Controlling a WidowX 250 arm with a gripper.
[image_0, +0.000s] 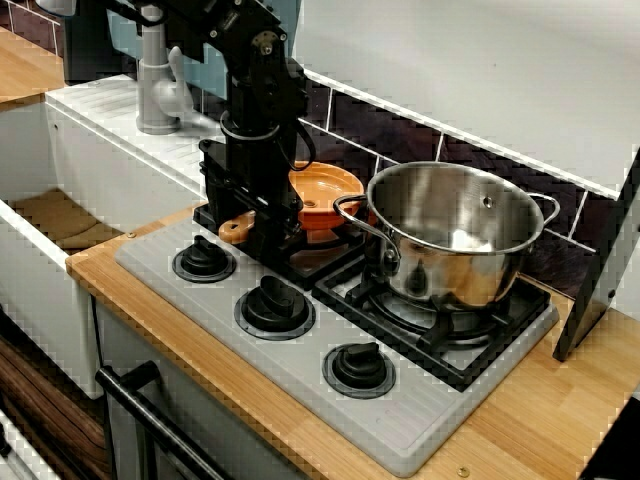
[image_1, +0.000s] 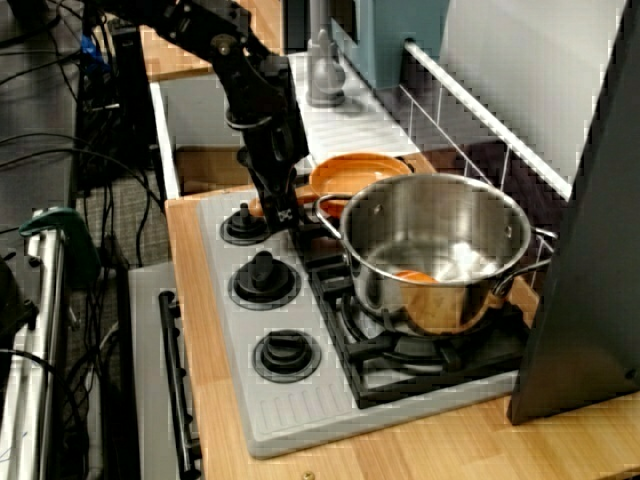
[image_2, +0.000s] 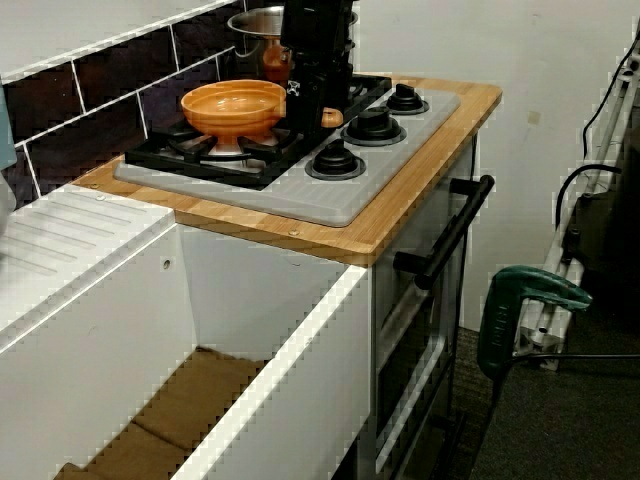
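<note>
On the hob's (image_0: 420, 425) left burner | orange pan (image_0: 325, 190) is seated, wooden handle (image_0: 232, 229) pointed toward knobs (image_0: 275, 305) | fingers (image_0: 268, 238) are set over handle, closure cannot be told | handle judged best gripped squarely, steel pot (image_0: 455, 235) kept untouched

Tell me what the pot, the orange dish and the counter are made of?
The pot looks like polished steel: silvery and mirror-bright. The orange dish may be plastic or glazed clay: smooth, even colour, soft sheen. The counter looks wooden, or wood-look: pale, with grain lines.
</note>
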